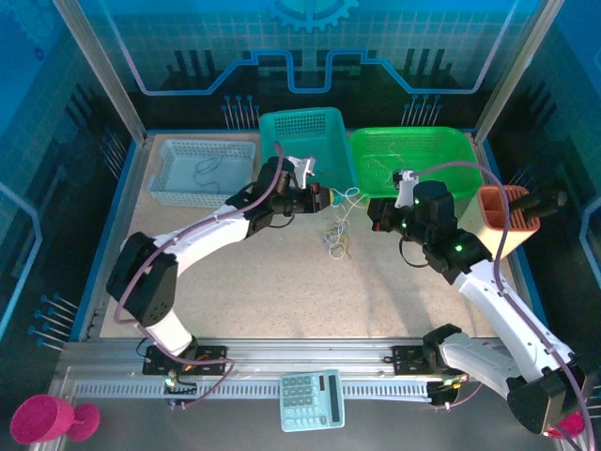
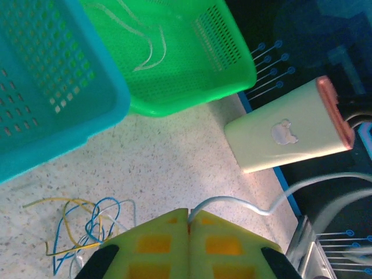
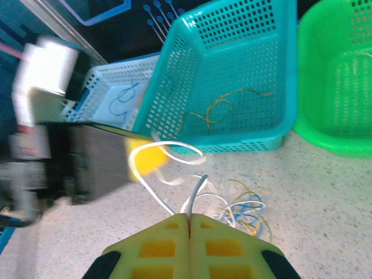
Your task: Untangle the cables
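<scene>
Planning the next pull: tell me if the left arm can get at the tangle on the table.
Probably not yet: the left fingers are shut on a white cable, though the tangle lies close with nothing between.

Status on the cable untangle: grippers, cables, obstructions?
Left gripper shut on white cable. Right gripper shut on white cable too. Other cables tangled on table between arms. Teal basket close behind, not blocking.

Right tool (image 3: 189, 217) apparently pinches a white cable (image 3: 197, 190) before teal basket (image 3: 232, 75).
</scene>
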